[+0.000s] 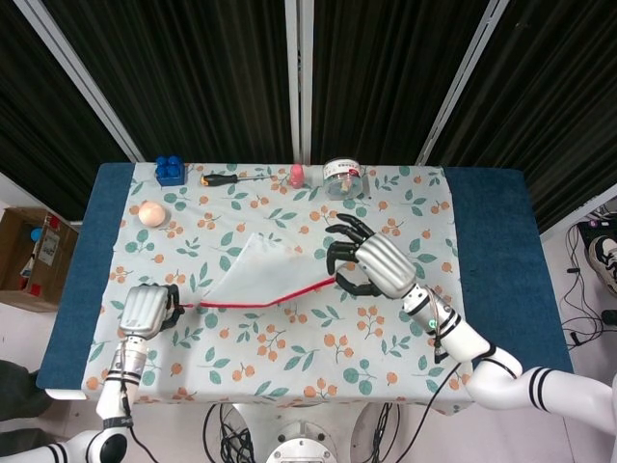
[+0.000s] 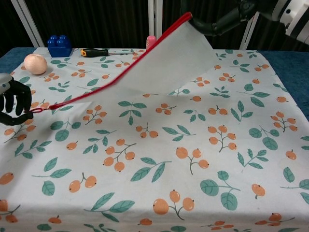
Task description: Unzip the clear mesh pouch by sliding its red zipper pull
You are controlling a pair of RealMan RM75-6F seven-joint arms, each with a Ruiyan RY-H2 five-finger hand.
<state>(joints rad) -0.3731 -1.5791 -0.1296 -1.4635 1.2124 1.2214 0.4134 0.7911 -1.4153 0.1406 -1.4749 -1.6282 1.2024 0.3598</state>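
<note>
The clear mesh pouch (image 1: 255, 275) (image 2: 166, 65) hangs stretched above the table, its red zipper edge (image 1: 280, 297) (image 2: 111, 82) running in a bent line between my hands. My right hand (image 1: 371, 268) (image 2: 219, 21) grips the pouch's upper right corner, lifted off the cloth. My left hand (image 1: 145, 311) (image 2: 13, 102) pinches the red zipper pull (image 2: 36, 109) low at the far left, close to the tablecloth. The pouch sags down to the cloth behind the zipper line.
A floral cloth (image 1: 289, 367) covers the table. Along the back stand a blue brick (image 1: 170, 170), a screwdriver (image 1: 231, 177), a small pink bottle (image 1: 296, 175) and a clear jar (image 1: 343, 177). A peach-coloured ball (image 1: 150, 213) lies at the back left.
</note>
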